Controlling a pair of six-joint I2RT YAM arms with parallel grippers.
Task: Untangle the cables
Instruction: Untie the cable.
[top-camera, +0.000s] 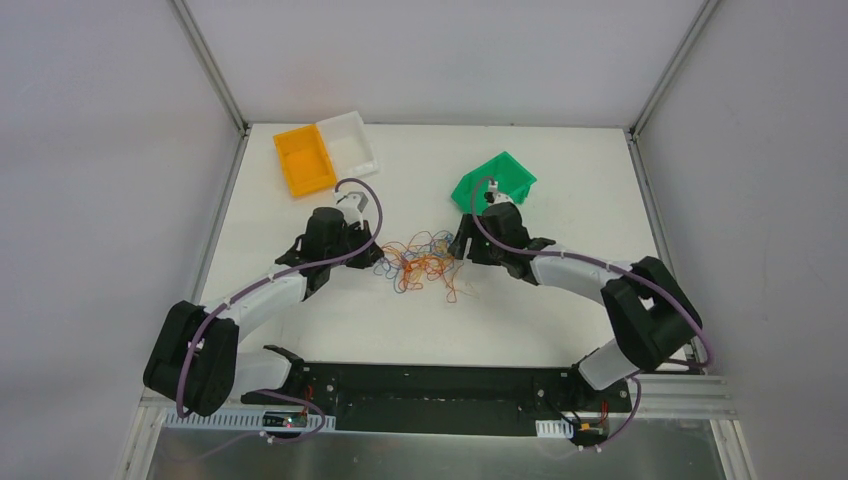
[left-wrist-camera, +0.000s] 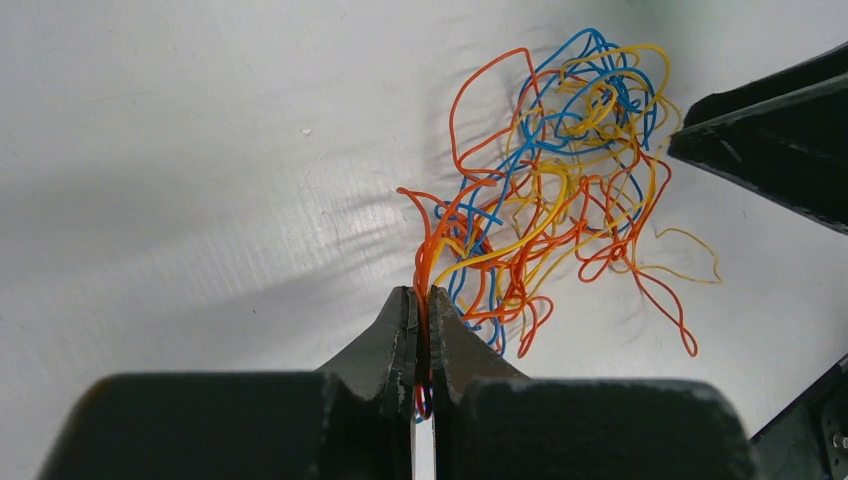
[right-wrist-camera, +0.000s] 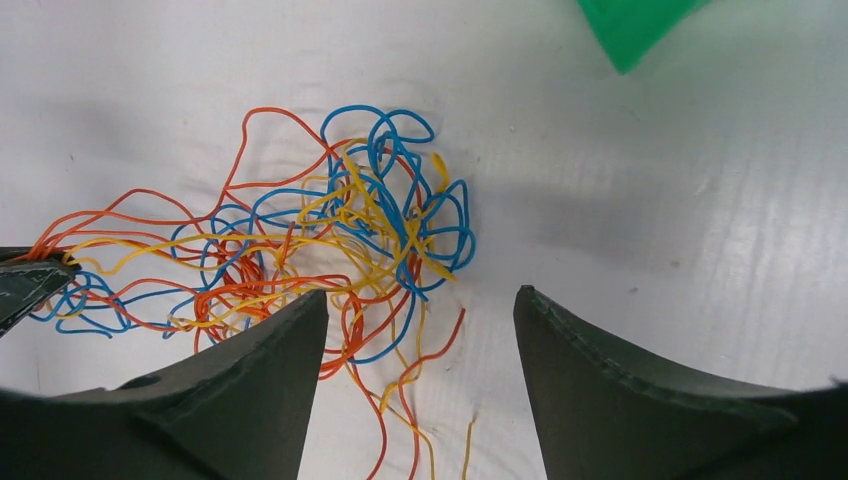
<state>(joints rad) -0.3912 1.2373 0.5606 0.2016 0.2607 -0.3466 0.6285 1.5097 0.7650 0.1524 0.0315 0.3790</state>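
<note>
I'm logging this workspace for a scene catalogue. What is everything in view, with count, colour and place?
cables: one tangled clump of many thin strands, orange, blue and yellow, mid-table between the two tools
orange bin: one, orange, far left of the table, beside the white bin
white bin: one, white, far left, just right of the orange bin
green bin: one, green, far side, behind the right tool
table: one, white, under everything
left tool: one, black, shut on strands at the clump's left edge
right tool: one, black, open, at the clump's right edge

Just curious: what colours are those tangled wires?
The tangled thin wires are orange, yellow and blue; left wrist view.
</note>
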